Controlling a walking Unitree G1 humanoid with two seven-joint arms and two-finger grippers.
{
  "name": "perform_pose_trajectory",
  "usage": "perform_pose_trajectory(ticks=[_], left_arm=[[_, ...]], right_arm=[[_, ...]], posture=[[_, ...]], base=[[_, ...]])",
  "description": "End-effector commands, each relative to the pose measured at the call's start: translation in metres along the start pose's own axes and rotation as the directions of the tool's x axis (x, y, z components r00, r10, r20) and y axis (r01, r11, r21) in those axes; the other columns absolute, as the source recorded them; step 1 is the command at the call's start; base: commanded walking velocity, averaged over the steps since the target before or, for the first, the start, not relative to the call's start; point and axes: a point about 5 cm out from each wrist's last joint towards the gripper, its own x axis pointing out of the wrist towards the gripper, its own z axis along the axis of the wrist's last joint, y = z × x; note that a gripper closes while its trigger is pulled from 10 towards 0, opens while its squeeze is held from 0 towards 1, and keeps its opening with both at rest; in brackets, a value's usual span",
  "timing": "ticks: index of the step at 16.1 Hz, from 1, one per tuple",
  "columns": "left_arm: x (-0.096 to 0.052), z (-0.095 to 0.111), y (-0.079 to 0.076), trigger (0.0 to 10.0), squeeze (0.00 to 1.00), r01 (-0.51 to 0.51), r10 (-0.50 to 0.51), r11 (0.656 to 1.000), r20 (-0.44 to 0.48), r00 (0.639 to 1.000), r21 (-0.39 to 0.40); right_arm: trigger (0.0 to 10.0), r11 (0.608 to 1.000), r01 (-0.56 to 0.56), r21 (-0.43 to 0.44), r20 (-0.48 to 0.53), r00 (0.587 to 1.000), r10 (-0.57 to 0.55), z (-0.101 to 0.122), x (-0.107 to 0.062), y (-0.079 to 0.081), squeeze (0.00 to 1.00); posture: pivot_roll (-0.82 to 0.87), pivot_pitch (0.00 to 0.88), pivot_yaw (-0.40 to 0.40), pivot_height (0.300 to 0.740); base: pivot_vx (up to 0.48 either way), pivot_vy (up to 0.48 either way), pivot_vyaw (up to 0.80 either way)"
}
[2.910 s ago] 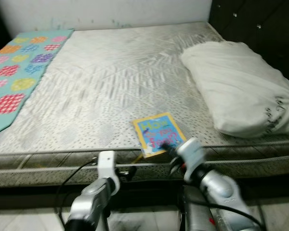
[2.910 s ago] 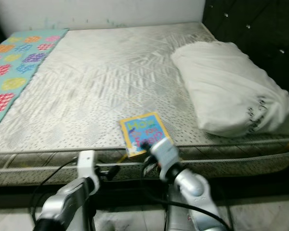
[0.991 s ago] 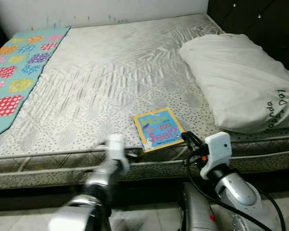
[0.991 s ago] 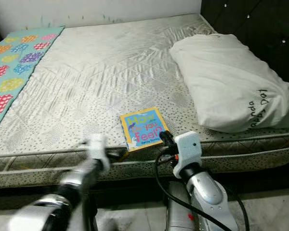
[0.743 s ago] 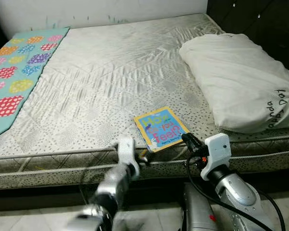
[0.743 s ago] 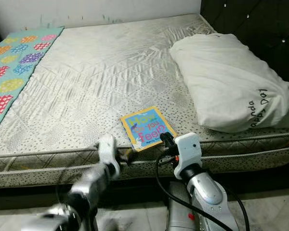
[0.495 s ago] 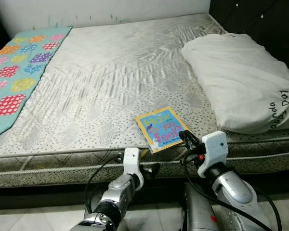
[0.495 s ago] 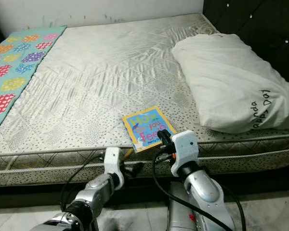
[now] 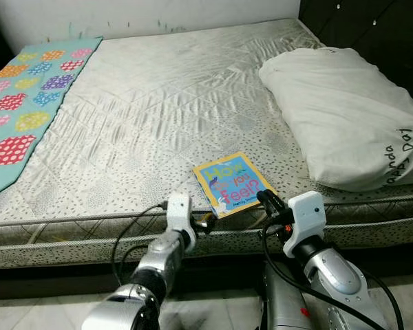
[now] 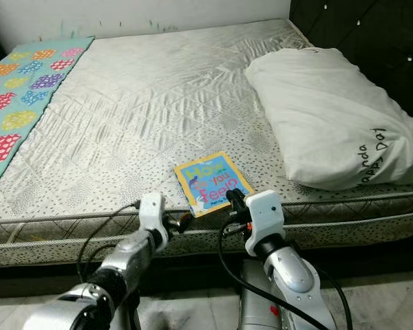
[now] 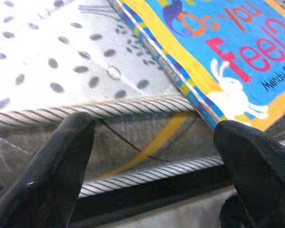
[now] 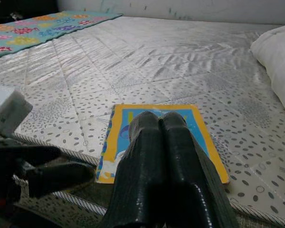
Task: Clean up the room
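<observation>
Item: one thin yellow-bordered blue picture book [image 9: 232,183], laid flat on the bare grey quilted mattress [image 9: 158,110] at its near edge, a corner overhanging, near the large white pillow [image 9: 344,124]. Compared with half a second earlier, the left gripper [image 11: 152,156] has been raised to the mattress edge, jaws spread wide about the book's near corner; the right gripper [image 10: 233,201], jaws pressed together, is rested over the opposite near corner. A pickup of the book is judged imminent, though nothing is gripped yet.
</observation>
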Motion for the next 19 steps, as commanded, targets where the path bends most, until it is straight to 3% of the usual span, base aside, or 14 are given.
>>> perform_pose_trajectory(ticks=[1, 6, 11, 12, 14, 17, 19], left_arm=[[0.000, 0.004, 0.006, 10.0, 0.00, -0.027, 0.027, 1.000, 0.004, 1.000, 0.004], [0.000, 0.009, 0.014, 10.0, 0.00, -0.048, 0.048, 0.999, -0.007, 0.999, 0.017], [0.007, 0.008, -0.032, 10.0, 0.00, 0.125, -0.127, 0.986, 0.007, 0.992, 0.109], [0.007, 0.006, -0.034, 10.0, 0.00, 0.136, -0.137, 0.985, 0.002, 0.991, 0.111], [0.005, -0.012, -0.045, 10.0, 0.00, 0.176, -0.168, 0.977, -0.072, 0.983, 0.121], [0.002, -0.021, -0.033, 10.0, 0.00, 0.113, -0.103, 0.990, -0.109, 0.989, 0.090], [0.000, -0.020, -0.011, 10.0, 0.00, 0.019, -0.013, 0.999, -0.114, 0.993, 0.047]], right_arm=[[10.0, 1.000, -0.010, -0.015, 0.024, 1.000, 0.011, 0.005, 0.001, 0.002, 0.00], [10.0, 1.000, -0.009, -0.022, 0.028, 1.000, 0.010, 0.006, 0.001, 0.003, 0.00], [10.0, 0.999, 0.011, -0.030, 0.033, 0.999, -0.010, 0.006, 0.004, -0.001, 0.00], [10.0, 0.999, 0.012, -0.030, 0.034, 0.999, -0.011, 0.006, 0.004, -0.001, 0.00], [10.0, 0.999, 0.009, -0.032, 0.036, 0.999, -0.007, 0.007, 0.006, 0.000, 0.00], [10.0, 0.999, 0.007, -0.037, 0.035, 0.999, -0.006, 0.006, 0.005, 0.000, 0.00], [10.0, 0.999, 0.009, -0.040, 0.033, 0.999, -0.008, 0.005, 0.004, -0.001, 0.00]], posture=[[-0.18, 0.007, 0.078, 0.534], [-0.19, 0.010, 0.081, 0.534], [-0.18, 0.008, 0.080, 0.534], [-0.18, 0.008, 0.080, 0.534], [-0.18, 0.006, 0.080, 0.534], [-0.18, 0.001, 0.082, 0.534], [-0.19, 0.000, 0.084, 0.534]], base=[[0.000, 0.000, 0.00], [0.000, 0.000, 0.00], [0.000, 0.000, 0.00], [0.000, 0.000, 0.00], [0.000, 0.000, 0.00], [0.000, 0.000, 0.00], [0.000, 0.000, 0.00]])
